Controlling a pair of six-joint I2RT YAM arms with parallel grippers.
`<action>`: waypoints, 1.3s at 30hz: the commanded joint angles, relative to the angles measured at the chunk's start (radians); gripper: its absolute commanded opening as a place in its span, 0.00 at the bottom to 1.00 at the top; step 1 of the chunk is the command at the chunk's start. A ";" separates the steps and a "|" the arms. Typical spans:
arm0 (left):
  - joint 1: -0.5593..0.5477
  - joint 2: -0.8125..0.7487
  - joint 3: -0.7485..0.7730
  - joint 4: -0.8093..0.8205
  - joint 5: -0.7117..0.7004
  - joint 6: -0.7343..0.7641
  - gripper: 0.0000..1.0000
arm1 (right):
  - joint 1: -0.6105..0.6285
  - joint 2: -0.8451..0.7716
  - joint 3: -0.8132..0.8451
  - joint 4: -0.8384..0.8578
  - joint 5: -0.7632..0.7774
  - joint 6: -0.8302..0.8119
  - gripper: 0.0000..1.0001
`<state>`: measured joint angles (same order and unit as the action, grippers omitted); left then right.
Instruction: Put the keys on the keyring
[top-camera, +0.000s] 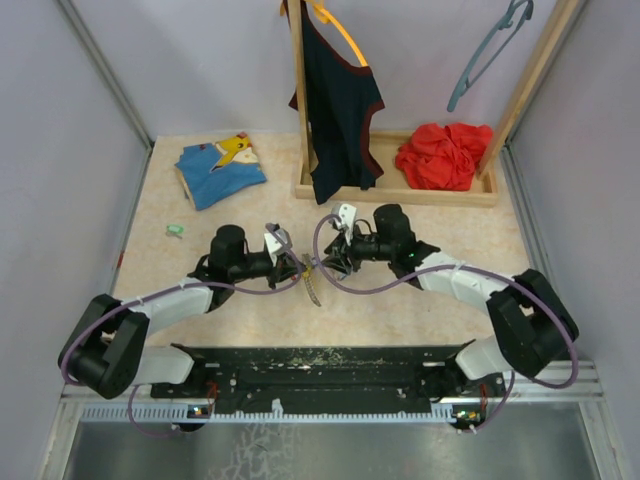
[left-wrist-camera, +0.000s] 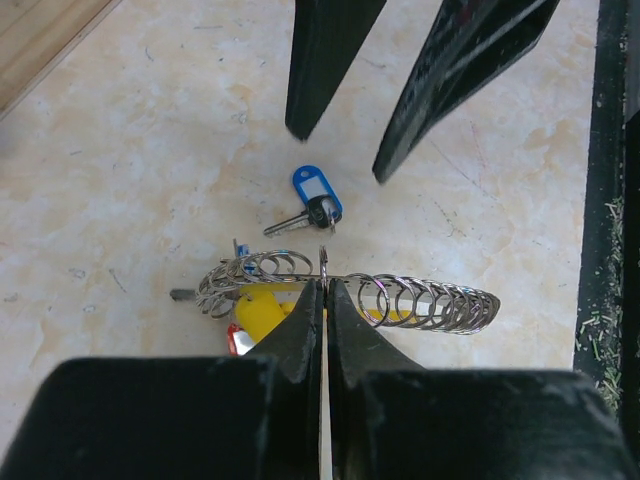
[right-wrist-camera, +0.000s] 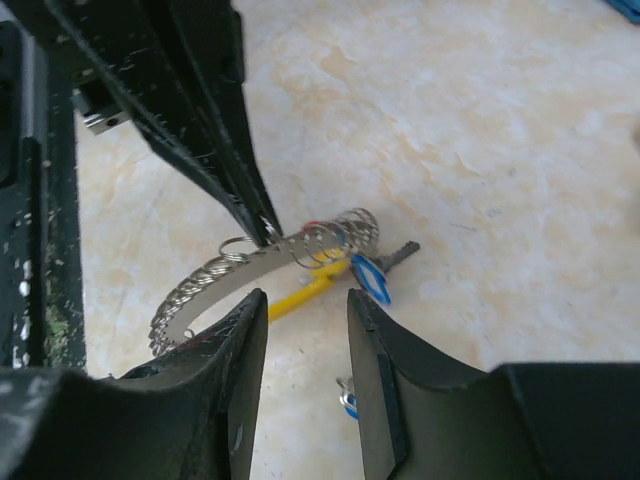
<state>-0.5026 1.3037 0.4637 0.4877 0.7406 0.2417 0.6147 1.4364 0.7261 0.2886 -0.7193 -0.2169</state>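
Threading stage, some keys already on the ring. Close to the left edge of the desk (left-wrist-camera: 150, 150) the mint-green key (top-camera: 175, 230) lies alone, well apart from both arms. At mid-desk, somewhat toward the near edge, the left gripper (left-wrist-camera: 324, 288) has its fingers pressed together on the keyring (left-wrist-camera: 420, 298), a curved metal band strung with small wire loops. The band is held on edge low over the surface, with the yellow tag (left-wrist-camera: 262, 308) beneath it. The blue key (left-wrist-camera: 312, 200) lies flat just beside the band, unthreaded. Facing it, the right gripper (right-wrist-camera: 306, 297) hovers with fingers spread, holding nothing. Judged next move: the right fingers must descend on the blue key and pinch it by its plastic head. This demands fine alignment, since the key is far smaller than the fingers.
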 joint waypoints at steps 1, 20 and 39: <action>-0.004 -0.010 0.047 -0.036 -0.054 0.010 0.00 | -0.009 -0.088 0.007 -0.122 0.259 0.088 0.38; 0.003 -0.023 0.069 -0.127 -0.325 -0.044 0.00 | 0.083 0.095 0.150 -0.386 0.542 0.114 0.35; 0.015 -0.030 0.053 -0.104 -0.366 -0.068 0.00 | 0.103 0.248 0.183 -0.321 0.459 0.018 0.37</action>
<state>-0.4908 1.2903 0.5175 0.3584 0.3672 0.1791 0.7071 1.6428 0.8520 -0.0902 -0.2382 -0.1646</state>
